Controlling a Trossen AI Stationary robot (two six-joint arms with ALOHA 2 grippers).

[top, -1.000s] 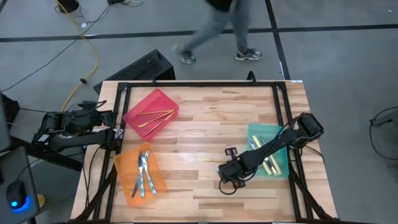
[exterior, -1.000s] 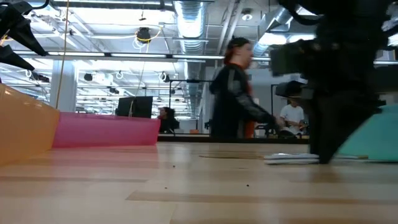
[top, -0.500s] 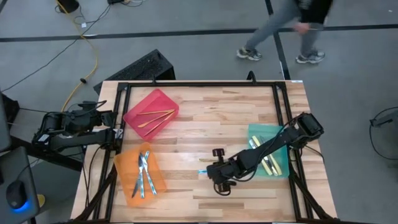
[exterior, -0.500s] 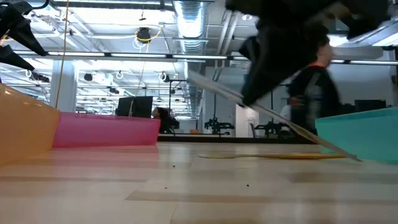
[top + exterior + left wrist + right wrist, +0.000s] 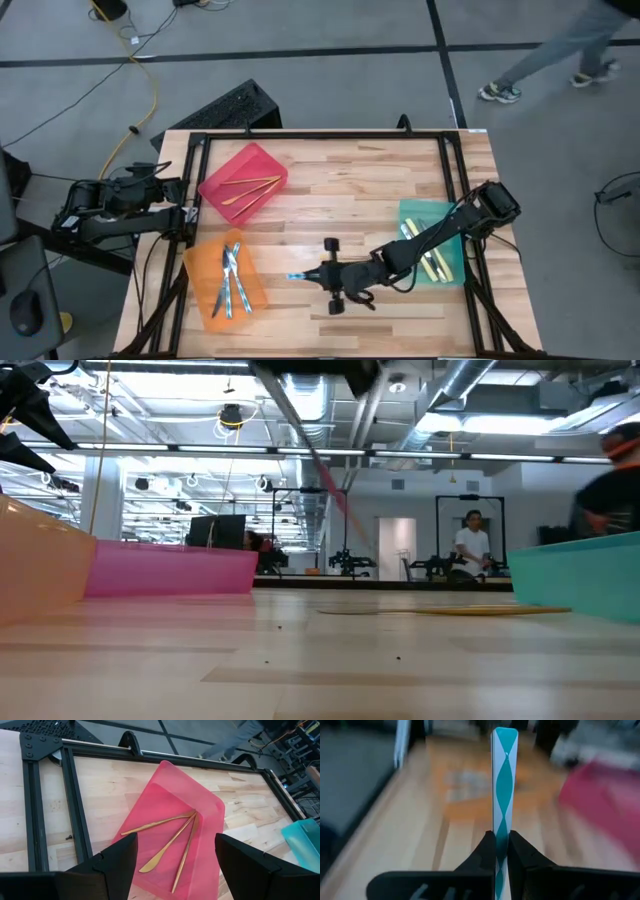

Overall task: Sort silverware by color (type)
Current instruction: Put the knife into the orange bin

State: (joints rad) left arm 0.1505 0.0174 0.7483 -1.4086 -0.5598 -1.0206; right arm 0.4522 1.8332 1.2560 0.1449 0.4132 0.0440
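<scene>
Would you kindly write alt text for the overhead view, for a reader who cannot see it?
The right claw holds a shiny utensil over the middle of a wooden table, pointing toward an orange bin of silvery cutlery. A red bin holds gold pieces, a teal bin yellow-handled ones; the left arm waits off the table's left edge.

Probably a robotics lab: exposed ceiling ducts (image 5: 300, 390), strip lights, distant test rigs (image 5: 350, 560)
</scene>
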